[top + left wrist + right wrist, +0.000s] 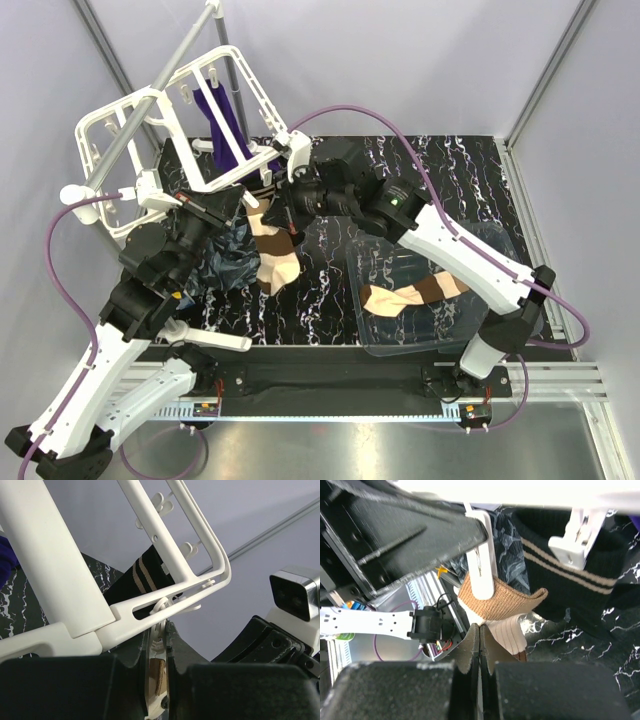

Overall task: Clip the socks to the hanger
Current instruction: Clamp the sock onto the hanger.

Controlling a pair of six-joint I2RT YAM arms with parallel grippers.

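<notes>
My gripper (159, 647) is clamped tight on a white clip (160, 609) hanging at the hanger (65, 580) corner. Tan material (156, 676) shows low in the finger gap. Black sock (145, 577) with beige stripes sits behind the frame bars, marbled bench (15, 610) at left.

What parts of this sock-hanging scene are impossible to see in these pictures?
Left wrist view: the clip's lower half, sunk between the left end effector's fingers.
Right wrist view: the peach sock's toe, behind the right end effector; the hanger's bar, overexposed along the top edge.
</notes>
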